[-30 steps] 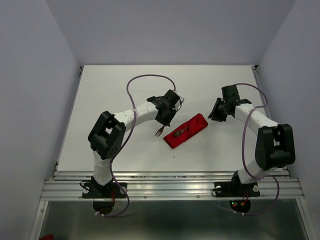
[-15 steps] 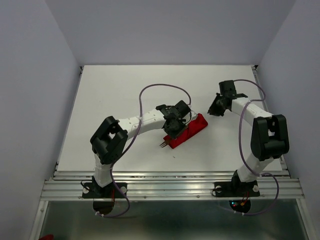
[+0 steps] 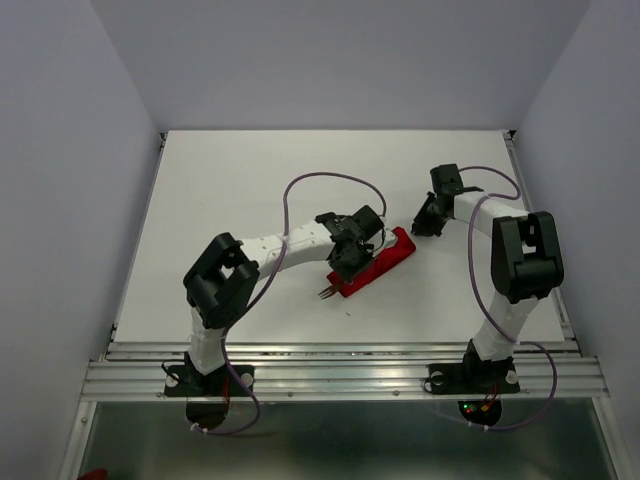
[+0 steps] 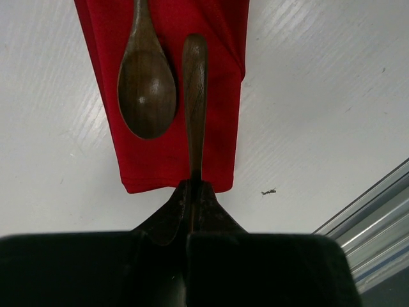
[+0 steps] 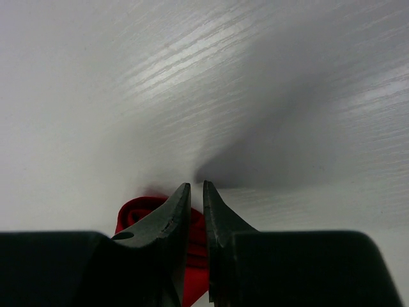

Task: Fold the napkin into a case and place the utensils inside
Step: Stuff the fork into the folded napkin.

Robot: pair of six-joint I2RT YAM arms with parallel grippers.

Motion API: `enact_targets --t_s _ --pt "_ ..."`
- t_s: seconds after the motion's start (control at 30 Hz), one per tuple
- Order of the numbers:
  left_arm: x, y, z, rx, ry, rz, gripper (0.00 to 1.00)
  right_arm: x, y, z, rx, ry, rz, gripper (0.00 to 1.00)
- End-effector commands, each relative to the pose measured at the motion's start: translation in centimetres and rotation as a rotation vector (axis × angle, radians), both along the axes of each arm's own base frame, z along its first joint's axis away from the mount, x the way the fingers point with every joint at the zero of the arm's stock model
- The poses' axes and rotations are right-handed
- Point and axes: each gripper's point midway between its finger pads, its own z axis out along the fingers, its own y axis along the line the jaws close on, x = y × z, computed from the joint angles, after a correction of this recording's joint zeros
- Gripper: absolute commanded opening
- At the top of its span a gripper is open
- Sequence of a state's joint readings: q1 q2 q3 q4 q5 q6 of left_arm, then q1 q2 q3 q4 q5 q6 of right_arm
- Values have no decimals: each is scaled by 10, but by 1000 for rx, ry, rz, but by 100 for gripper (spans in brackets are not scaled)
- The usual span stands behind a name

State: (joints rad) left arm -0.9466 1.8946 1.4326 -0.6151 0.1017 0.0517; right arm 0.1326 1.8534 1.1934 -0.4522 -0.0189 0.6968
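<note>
We see the left gripper (image 4: pixel 192 190) pinching the fork (image 4: pixel 195 89) near its neck, with the handle running out toward 12 o'clock over the red case (image 3: pixel 393 249). In the wrist view the short hem of the case crosses just beyond the fingertips, and the fork's rounded end lies well inside the cloth. The spoon (image 4: pixel 146 89) lies bowl-up at 9 o'clock of the fork, with a thin strip of red between them. The fork sits nearer the long edge at 3 o'clock, where the cloth rolls over slightly. We cannot tell whether the fork touches the cloth or is held just above it. From above, the case lies slanted from 7 to 1 o'clock, and the fork's tines poke out past its 7 o'clock end onto the table (image 3: pixel 230 190). The right gripper (image 5: pixel 192 192) sits just off the 1 o'clock end, its fingers drawn together with only a thin slit between them and nothing in it. A fold of red shows behind them at 7 o'clock. Bare table spreads from 9 to 12 o'clock of the case. The rail (image 3: pixel 340 365) lies at 6 o'clock, well apart, and a dark speck (image 4: pixel 268 191) lies just off the hem.
</note>
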Motion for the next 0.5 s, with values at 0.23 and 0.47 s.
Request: enact_targets --t_s 0.23,0.47 --pt "-2 -5 -13 56 14 -33 0 2 13 5 59 -69 32 19" --pt "3 -17 -6 41 4 -37 0 0 15 7 70 -73 48 19"
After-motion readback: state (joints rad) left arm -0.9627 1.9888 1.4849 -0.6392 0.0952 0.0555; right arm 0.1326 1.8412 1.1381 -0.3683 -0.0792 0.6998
